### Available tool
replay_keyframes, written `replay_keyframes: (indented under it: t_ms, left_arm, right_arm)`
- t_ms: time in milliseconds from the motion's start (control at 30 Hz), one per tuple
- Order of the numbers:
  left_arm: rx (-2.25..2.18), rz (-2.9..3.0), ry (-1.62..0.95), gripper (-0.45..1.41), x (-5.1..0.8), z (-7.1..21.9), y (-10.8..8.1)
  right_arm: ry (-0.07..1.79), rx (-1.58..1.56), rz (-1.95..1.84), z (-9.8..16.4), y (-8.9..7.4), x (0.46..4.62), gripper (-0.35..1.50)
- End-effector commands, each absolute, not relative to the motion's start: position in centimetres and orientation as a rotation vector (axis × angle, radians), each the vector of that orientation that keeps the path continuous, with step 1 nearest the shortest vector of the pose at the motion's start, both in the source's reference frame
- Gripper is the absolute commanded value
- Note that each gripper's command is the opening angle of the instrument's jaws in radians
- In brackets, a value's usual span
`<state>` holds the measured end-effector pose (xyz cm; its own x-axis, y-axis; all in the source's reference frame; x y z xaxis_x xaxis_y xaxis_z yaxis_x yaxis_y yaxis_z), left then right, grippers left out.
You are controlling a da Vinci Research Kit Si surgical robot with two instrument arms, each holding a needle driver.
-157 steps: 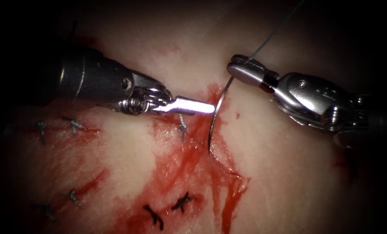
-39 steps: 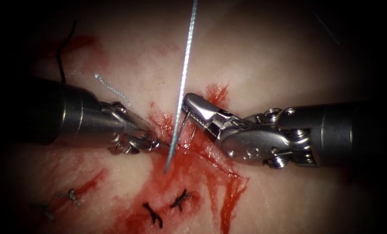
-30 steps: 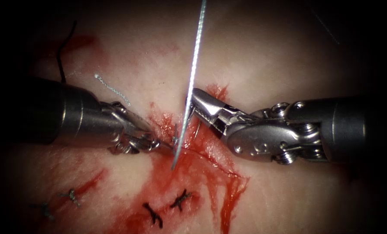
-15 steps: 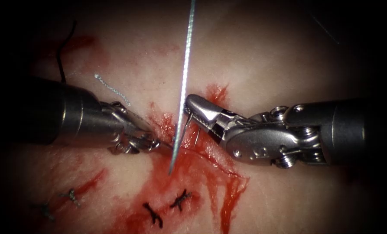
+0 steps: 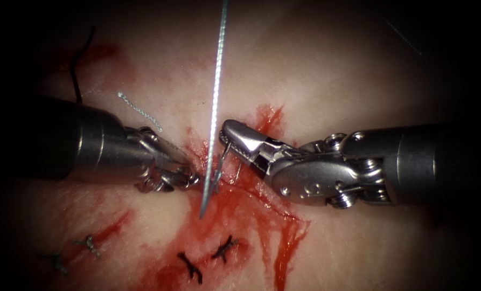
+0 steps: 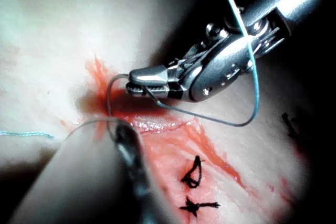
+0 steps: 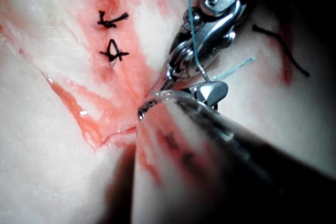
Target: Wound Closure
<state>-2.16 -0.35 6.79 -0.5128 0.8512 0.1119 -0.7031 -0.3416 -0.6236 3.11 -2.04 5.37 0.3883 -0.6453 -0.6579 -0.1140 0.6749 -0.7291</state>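
Pinching the needle, the right tool (image 5: 227, 132); left tool (image 5: 194, 180) tip hidden, grip indiscernible.

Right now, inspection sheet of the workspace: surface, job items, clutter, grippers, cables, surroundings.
Surface: tissue, with red fluid around the cut.
Job's things: needle, a short arc showing between the tools at the cut, rest hidden; thread rising from the cut.
Clutter: dark knots; cut ends of thread left of the cut.
Grippers: left tool tip at the cut, grasp unclear; right tool shut on the needle.
Cables: nothing seen.
Surroundings: dark, nothing seen.
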Motion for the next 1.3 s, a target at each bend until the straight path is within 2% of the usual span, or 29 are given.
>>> replay_keyframes:
  t_ms: [33, 1300]
  left_arm:
    - [-0.285, 1.978, -0.771, -0.45, -2.21, 6.84, -0.38]
    - [-0.285, 1.978, -0.771, -0.45, -2.20, 6.84, -0.38]
  right_arm:
    - [1.143, -0.802, -0.399, 5.39, -2.03, 3.19, -0.35]
    - [1.094, -0.723, -0.483, 5.26, -1.94, 3.14, -0.35]
